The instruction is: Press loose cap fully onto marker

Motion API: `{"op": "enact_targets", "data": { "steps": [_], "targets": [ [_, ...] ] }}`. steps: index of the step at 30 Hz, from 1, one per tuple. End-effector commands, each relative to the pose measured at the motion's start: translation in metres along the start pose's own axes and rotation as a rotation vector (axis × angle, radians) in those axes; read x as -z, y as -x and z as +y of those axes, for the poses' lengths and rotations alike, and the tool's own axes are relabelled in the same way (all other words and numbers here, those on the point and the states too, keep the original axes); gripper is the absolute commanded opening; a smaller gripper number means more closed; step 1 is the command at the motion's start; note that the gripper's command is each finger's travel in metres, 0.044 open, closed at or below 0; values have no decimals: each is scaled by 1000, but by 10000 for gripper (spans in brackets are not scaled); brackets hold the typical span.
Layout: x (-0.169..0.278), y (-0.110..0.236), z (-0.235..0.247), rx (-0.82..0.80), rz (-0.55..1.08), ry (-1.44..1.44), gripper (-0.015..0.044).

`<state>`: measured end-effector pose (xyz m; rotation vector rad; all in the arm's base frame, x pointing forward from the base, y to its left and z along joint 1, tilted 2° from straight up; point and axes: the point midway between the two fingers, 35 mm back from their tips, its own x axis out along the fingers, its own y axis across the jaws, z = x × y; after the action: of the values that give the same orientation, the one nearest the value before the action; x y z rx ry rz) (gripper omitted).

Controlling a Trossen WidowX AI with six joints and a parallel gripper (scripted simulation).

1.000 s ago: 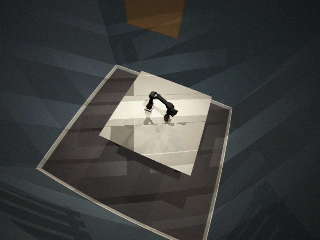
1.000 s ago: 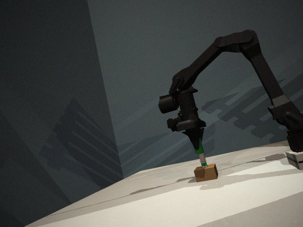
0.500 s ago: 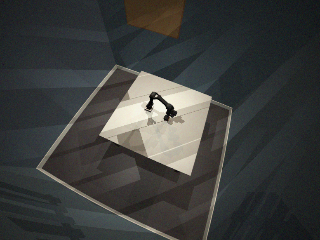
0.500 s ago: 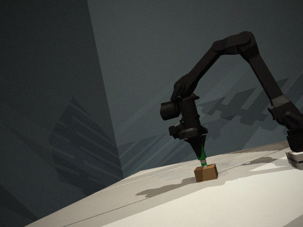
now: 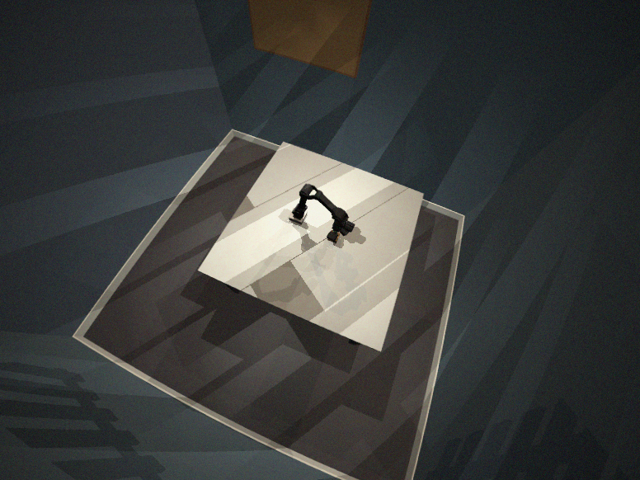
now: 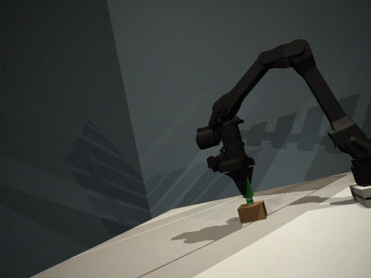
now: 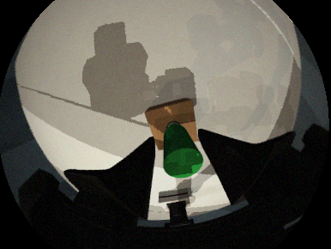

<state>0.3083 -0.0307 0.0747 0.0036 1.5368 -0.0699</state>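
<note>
Green cap (image 6: pixel 248 191) sits on the marker, right between my fingertips | marker stands in the brown holder block (image 6: pixel 252 211) just below my gripper (image 6: pixel 245 188) | my fingers are parted, gripping nothing | block rests on the pale table (image 6: pixel 269 245) under my hand

Green cap (image 6: pixel 248 191) between parted tool (image 6: pixel 244 191) fingers, holder block (image 6: pixel 252 211) directly below

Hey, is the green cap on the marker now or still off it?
On. The green cap sits over the marker, reaching almost down to the brown holder block; only a thin pale band shows beneath it. Whether it clicked, cannot tell.
</note>
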Motion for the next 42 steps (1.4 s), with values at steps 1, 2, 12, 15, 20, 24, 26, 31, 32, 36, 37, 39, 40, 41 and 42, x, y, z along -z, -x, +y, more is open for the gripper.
{"op": "enact_targets", "data": {
  "steps": [1, 2, 12, 15, 20, 24, 26, 31, 32, 36, 37, 39, 40, 41, 42],
  "targets": [
    [0, 0, 0, 0, -1, 0, 368],
    [0, 0, 0, 0, -1, 0, 394],
    [-2, 65, 0, 0, 0, 0, 440],
    [-1, 75, 0, 0, 0, 0, 440],
    [-1, 74, 0, 0, 1, 12, 414],
    [1, 70, 0, -1, 9, 94, 309],
    [1, 70, 0, -1, 9, 94, 256],
    [1, 70, 0, -1, 9, 94, 125],
    [1, 70, 0, -1, 9, 94, 99],
    [1, 70, 0, -1, 9, 94, 0],
    [1, 70, 0, -1, 9, 94, 0],
    [1, 70, 0, -1, 9, 94, 0],
    [1, 70, 0, -1, 9, 94, 0],
    [1, 70, 0, -1, 9, 94, 0],
    [1, 70, 0, -1, 9, 94, 0]
  ]
}}
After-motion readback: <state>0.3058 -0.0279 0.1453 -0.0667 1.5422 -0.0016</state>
